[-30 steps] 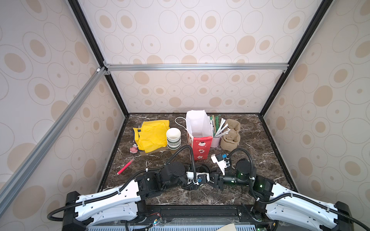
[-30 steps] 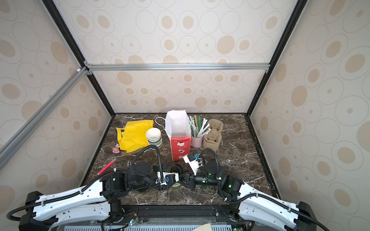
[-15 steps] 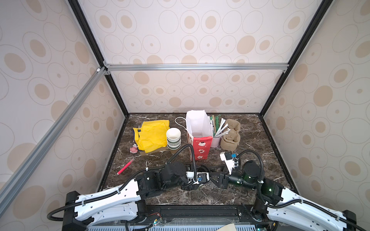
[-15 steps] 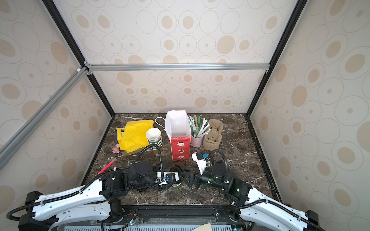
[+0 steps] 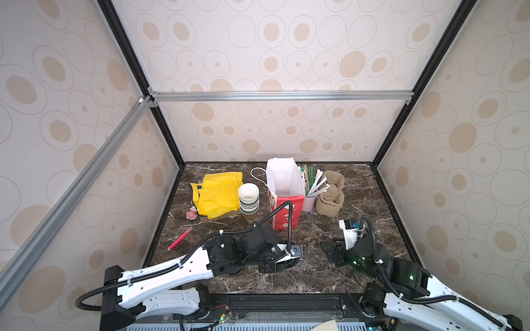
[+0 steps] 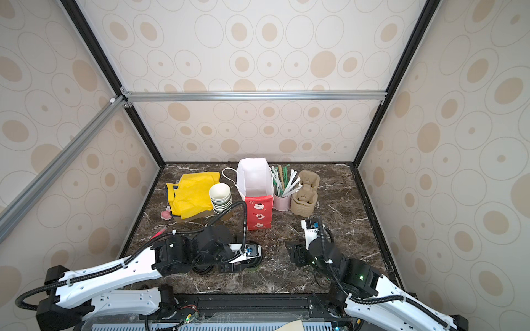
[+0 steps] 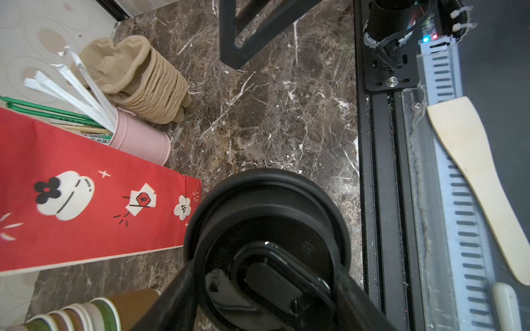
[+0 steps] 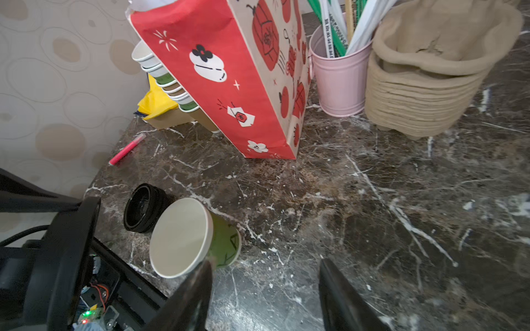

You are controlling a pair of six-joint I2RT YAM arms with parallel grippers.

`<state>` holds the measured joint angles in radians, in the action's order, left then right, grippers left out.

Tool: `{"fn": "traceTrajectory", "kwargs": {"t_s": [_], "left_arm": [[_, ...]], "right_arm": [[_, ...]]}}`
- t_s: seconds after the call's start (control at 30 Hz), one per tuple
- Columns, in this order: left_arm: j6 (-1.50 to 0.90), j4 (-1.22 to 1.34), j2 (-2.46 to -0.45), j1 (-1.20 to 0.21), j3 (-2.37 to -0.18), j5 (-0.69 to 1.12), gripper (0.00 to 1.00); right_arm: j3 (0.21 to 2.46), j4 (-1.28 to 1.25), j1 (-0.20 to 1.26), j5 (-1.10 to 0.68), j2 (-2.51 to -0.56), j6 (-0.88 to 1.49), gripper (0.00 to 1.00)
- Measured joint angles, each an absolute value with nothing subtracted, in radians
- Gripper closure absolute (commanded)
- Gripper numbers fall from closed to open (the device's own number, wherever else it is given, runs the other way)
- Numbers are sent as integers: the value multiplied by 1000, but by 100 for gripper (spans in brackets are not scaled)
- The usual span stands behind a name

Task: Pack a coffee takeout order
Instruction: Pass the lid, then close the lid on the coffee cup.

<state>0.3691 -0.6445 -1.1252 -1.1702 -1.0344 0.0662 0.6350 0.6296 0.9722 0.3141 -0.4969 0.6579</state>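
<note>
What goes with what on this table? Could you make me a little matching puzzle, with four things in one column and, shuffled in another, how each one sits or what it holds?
Things
1. green cup
2. red bag
3. pink pail
4. pulp trays

States
A. holds wrapped straws
B. nested in a stack
C. stands upright, lidless
D. stands with its top open

Pairs: 1-C, 2-D, 3-A, 4-B

My left arm (image 5: 169,269) reaches low, left tool (image 7: 266,286) clamped on the rim of a black lid (image 7: 266,206); my right arm (image 5: 401,275) sits apart, right tool (image 8: 263,289) gaping, empty.
</note>
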Motion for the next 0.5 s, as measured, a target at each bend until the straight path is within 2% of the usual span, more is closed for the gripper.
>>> {"fn": "traceTrajectory", "kwargs": {"t_s": [0.5], "left_arm": [[455, -887, -1399, -1087, -1230, 129, 41]], "right_arm": [[665, 744, 972, 364, -407, 658, 40]]}}
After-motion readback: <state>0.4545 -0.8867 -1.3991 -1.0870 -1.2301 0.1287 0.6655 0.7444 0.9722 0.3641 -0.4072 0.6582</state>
